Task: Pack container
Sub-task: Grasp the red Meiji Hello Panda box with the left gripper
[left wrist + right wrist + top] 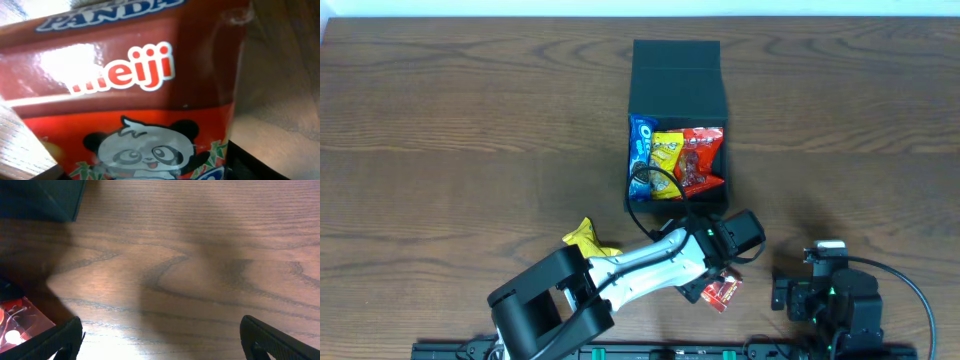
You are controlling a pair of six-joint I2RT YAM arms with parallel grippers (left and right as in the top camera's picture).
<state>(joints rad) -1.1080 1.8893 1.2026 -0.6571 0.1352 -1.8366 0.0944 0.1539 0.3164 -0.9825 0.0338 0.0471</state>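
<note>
1. We see the container (677, 95) standing open on the far middle of the desk (470, 130), its flap lid folded back away from the arms.
2. Three snack packets sit side by side in the container: a blue packet (641, 145) on the left, a yellow packet (667, 155) in the middle and a red packet (703, 160) on the right.
3. A second yellow snack (585, 238) lies on the desk, left of the container's near edge and apart from it.
4. The left arm reaches in from the near left, and the left end effector (718, 272) is directly over a red Meiji panda box (125, 100) lying on the desk just in front of the container.
5. In the left wrist view that box fills almost the whole frame, so we cannot tell whether the left jaws are clamped on it or only standing around it.
6. The right end effector (161, 330) hangs low over bare wood at the near right, its jaws spread wide with nothing between them.
7. In the right wrist view the red box shows at the lower left edge and a corner of the container at the upper left.
</note>
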